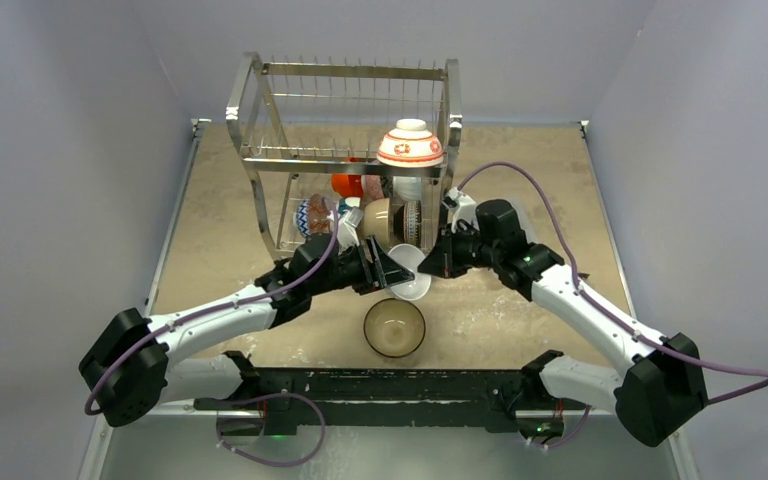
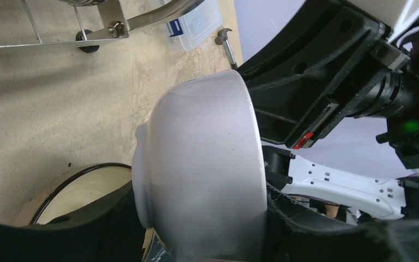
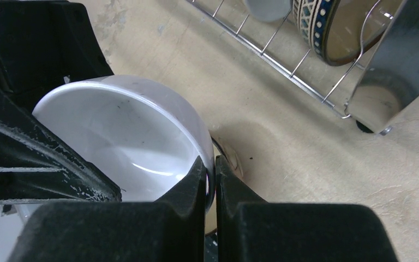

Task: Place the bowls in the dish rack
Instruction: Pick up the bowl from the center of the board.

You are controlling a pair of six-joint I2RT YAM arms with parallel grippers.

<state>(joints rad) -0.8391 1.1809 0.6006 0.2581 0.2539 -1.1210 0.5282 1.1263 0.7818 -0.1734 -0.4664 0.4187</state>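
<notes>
Left gripper point(image 1: 396, 272) and right gripper point(image 1: 430, 266) meet on the white bowl point(image 1: 412, 274) in the top view. It is tilted above the table point(image 1: 210, 240), just in front of the dish rack point(image 1: 260, 130). A tan bowl point(image 1: 394, 327) stands upright just nearer the bases, and a red-and-white bowl point(image 1: 410, 143) sits upturned on the upper tier. Bare table shows on both sides.

Left wrist: dark fingers point(image 2: 87, 229) flank the white bowl point(image 2: 202, 164), clamped across it. The tan bowl point(image 2: 82, 191) lies close below, with a rack foot point(image 2: 89, 48) well apart.

Right wrist: the right gripper point(image 3: 211, 174) is pressed nearly together, pinching the white bowl's point(image 3: 125, 131) rim. Bare table separates it from the rack's lower shelf point(image 3: 283, 65), where a blue patterned bowl point(image 3: 319, 24) stands on edge.
</notes>
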